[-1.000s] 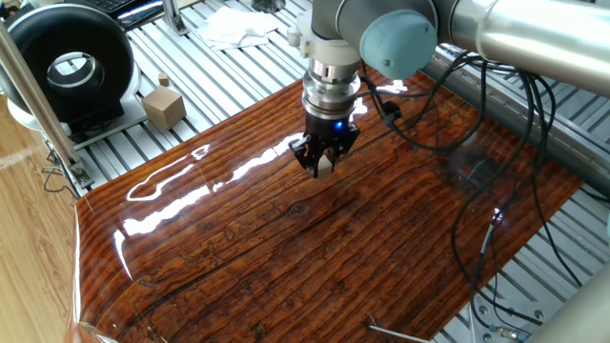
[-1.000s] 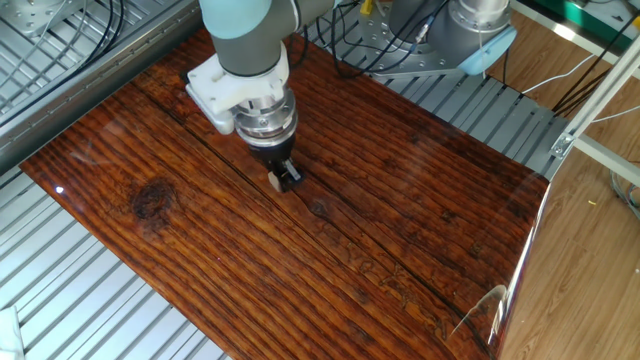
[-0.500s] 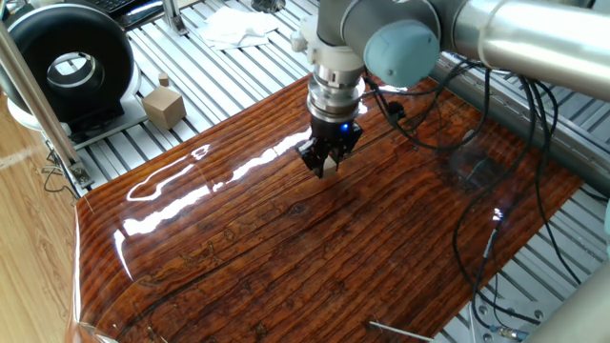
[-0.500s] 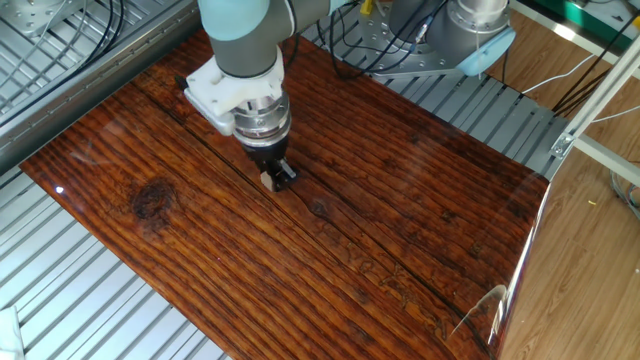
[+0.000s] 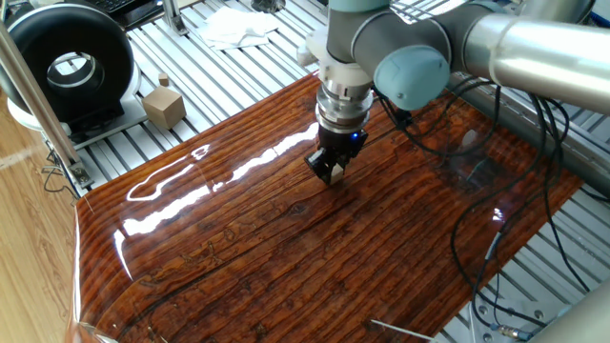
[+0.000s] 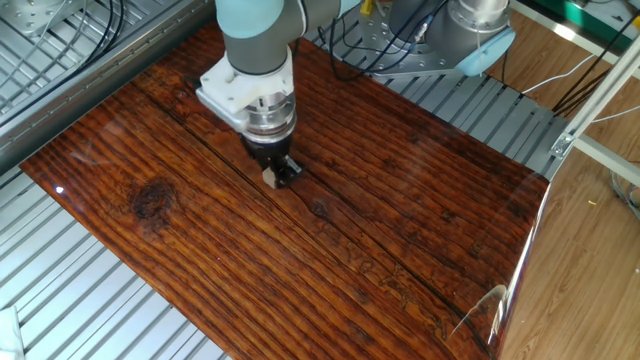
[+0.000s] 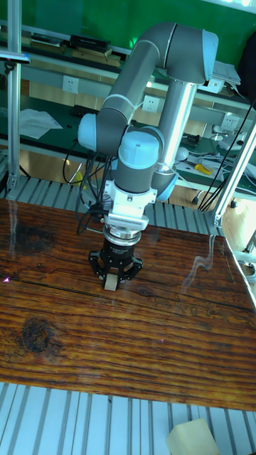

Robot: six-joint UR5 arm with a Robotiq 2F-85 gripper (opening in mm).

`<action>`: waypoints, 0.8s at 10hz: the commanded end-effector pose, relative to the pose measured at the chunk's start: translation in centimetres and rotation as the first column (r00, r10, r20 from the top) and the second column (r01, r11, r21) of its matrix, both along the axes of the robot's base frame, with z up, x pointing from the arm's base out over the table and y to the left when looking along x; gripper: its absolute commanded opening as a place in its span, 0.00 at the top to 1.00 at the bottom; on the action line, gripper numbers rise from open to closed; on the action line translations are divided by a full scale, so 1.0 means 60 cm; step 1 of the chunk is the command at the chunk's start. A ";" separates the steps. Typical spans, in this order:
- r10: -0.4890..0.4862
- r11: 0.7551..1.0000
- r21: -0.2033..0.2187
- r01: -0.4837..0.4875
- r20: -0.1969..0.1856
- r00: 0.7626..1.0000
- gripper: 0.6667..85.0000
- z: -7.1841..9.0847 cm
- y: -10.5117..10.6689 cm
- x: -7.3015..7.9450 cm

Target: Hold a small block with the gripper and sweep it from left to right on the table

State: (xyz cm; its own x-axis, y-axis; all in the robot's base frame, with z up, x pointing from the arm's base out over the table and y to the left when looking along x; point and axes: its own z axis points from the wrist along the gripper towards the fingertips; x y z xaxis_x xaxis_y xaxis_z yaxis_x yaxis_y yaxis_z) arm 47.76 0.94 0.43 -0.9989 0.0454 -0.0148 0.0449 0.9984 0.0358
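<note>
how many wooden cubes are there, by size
small block, held in the gripper on the table: 1
larger cube, off the board on the slatted frame: 1
small block, behind the larger cube: 1
total: 3

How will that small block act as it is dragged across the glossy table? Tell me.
The small block looks like stiff wood, so it likely won't deform in the hand. Being tiny, it is probably light. On the glossy table it should slide, not roll, given its flat faces.
</note>
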 end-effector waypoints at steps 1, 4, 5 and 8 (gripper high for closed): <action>0.035 0.999 0.019 -0.035 -0.007 0.999 1.00 -0.014 -0.016 -0.017; 0.034 0.999 0.013 -0.034 -0.015 0.999 1.00 -0.015 -0.026 -0.018; 0.030 0.999 0.013 -0.029 -0.017 0.999 1.00 -0.011 -0.023 -0.019; 0.032 0.999 -0.004 -0.032 -0.048 0.998 1.00 0.020 -0.036 -0.027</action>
